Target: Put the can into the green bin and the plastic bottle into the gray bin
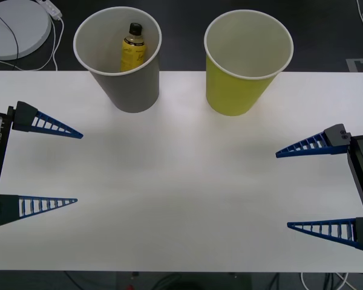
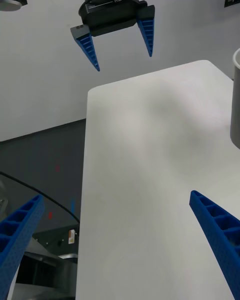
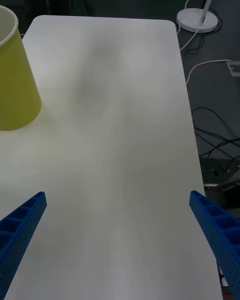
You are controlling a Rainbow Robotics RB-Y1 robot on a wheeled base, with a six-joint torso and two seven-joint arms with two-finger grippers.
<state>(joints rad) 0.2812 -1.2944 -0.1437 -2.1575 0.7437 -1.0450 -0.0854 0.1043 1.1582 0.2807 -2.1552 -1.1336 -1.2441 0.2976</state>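
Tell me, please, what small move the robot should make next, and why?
Probably none beyond holding both arms back: the plastic bottle already stands inside the gray bin, the left tool and right tool are open with nothing held, and no can is visible on the table.

We note a white table (image 1: 181, 199), a round white lamp base (image 1: 15, 27) and cables (image 3: 210, 130) on the dark floor.
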